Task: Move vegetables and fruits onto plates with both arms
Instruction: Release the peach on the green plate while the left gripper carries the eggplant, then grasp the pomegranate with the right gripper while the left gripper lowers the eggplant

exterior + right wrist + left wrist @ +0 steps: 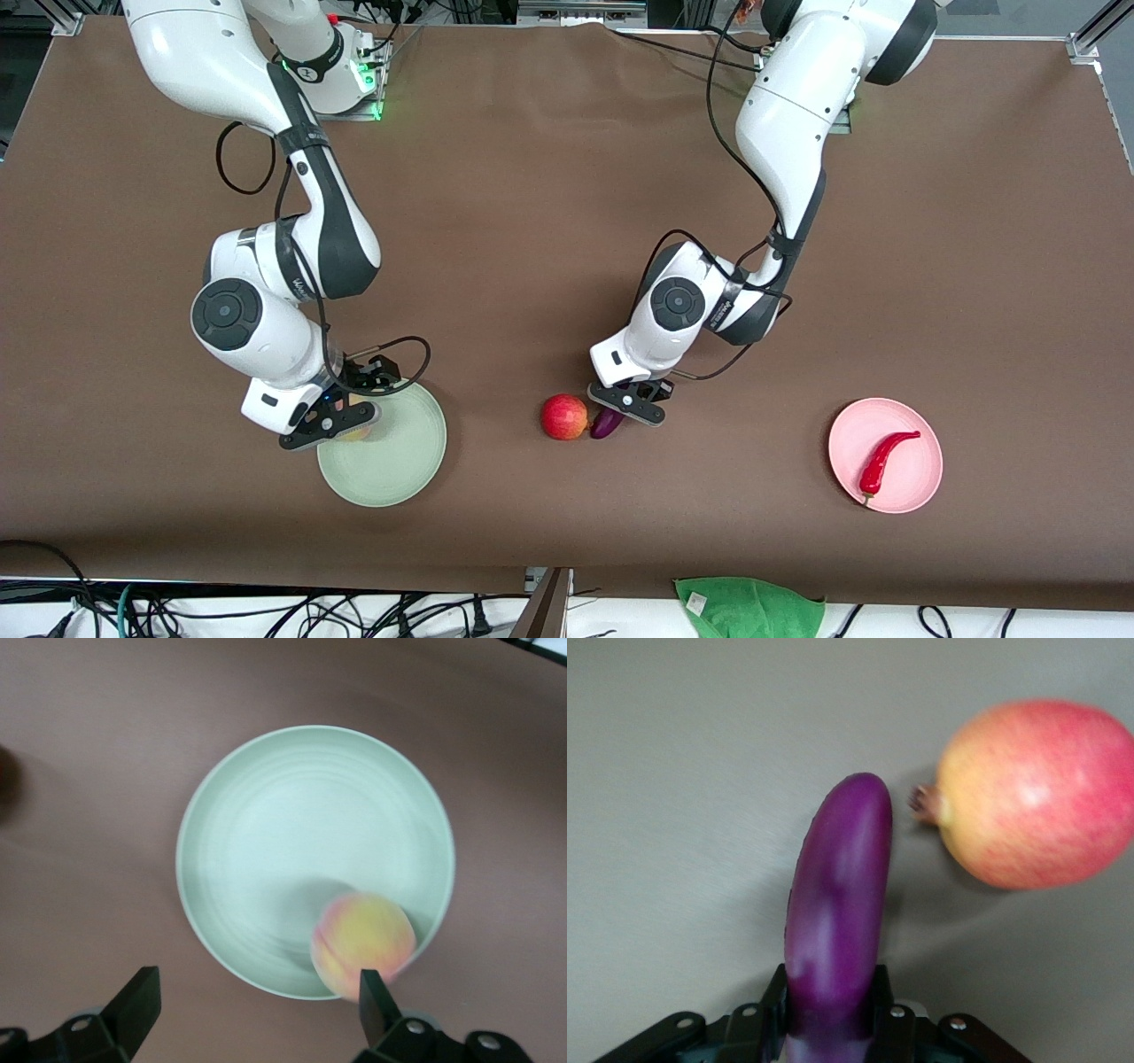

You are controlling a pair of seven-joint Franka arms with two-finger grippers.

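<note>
My left gripper [625, 405] is shut on the glossy purple eggplant [607, 424], gripping it near one end [833, 930]; its free tip points toward the round red fruit [564, 416] [1036, 793] right beside it. My right gripper [332, 422] [257, 994] hangs open over the edge of the mint green plate [403, 461] [283, 842]. The yellow-pink peach [359, 433] [363, 943] lies free in that plate near its rim, just off one finger [374, 994]. The red chili pepper [886, 461] rests on the pink plate [850, 434] toward the left arm's end.
A green cloth [749, 607] lies at the table's near edge below the brown cover. Cables trail along that edge. Bare brown table spreads between the red fruit and the pink plate.
</note>
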